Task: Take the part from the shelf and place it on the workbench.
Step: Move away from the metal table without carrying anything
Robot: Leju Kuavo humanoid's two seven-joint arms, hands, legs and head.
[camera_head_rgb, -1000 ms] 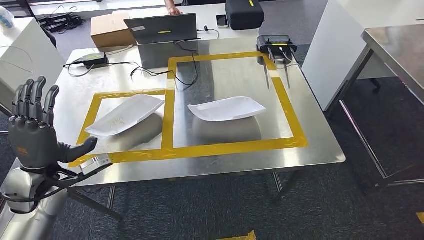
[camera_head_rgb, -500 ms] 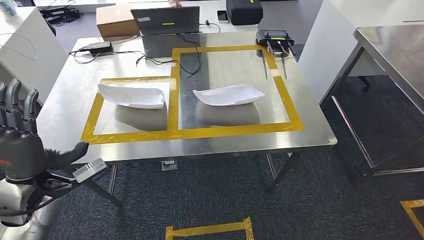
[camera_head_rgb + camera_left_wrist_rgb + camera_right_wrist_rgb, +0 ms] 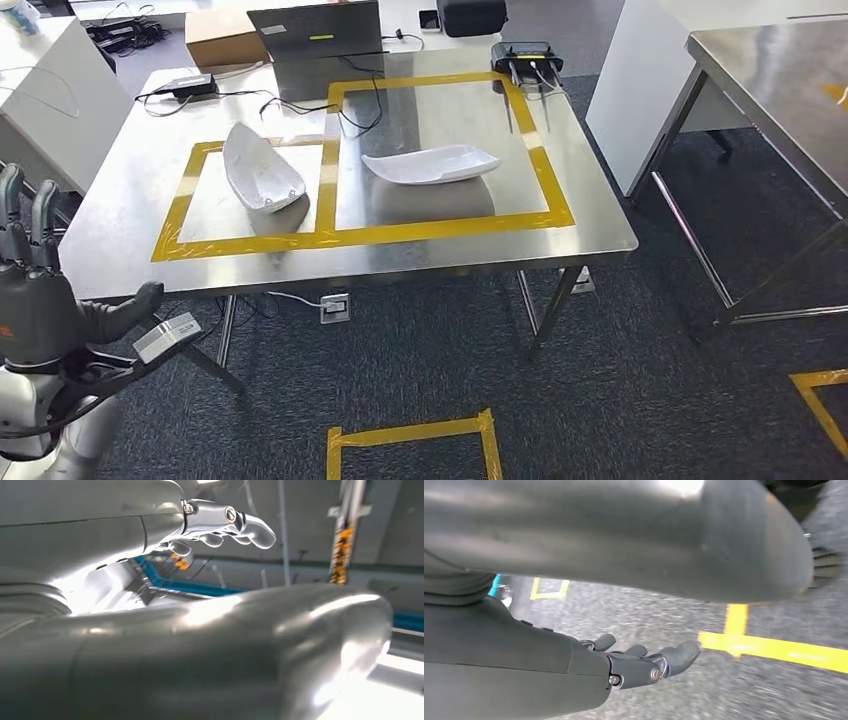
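Observation:
Two white curved parts lie on the steel workbench (image 3: 120, 215). One part (image 3: 262, 168) sits tilted in the left yellow-taped square, the other part (image 3: 430, 165) lies in the larger square to its right. My left hand (image 3: 40, 300) is raised at the lower left, short of the bench's near edge, fingers spread upward and holding nothing. The left wrist view has that left hand (image 3: 220, 522) against the ceiling. My right hand (image 3: 634, 667) hangs over the dark carpet, fingers loosely apart and empty.
A laptop (image 3: 315, 25), a cardboard box (image 3: 222, 38), a power adapter (image 3: 190, 85), a black case (image 3: 470, 15) and a controller (image 3: 525, 55) crowd the bench's far edge. Another steel table (image 3: 780, 80) stands right, a white cabinet (image 3: 35, 90) left. Yellow tape (image 3: 410, 435) marks the floor.
The whole picture has shifted: the camera has drawn back from the bench. The left white part has swung round inside its square. My left hand stays raised and empty.

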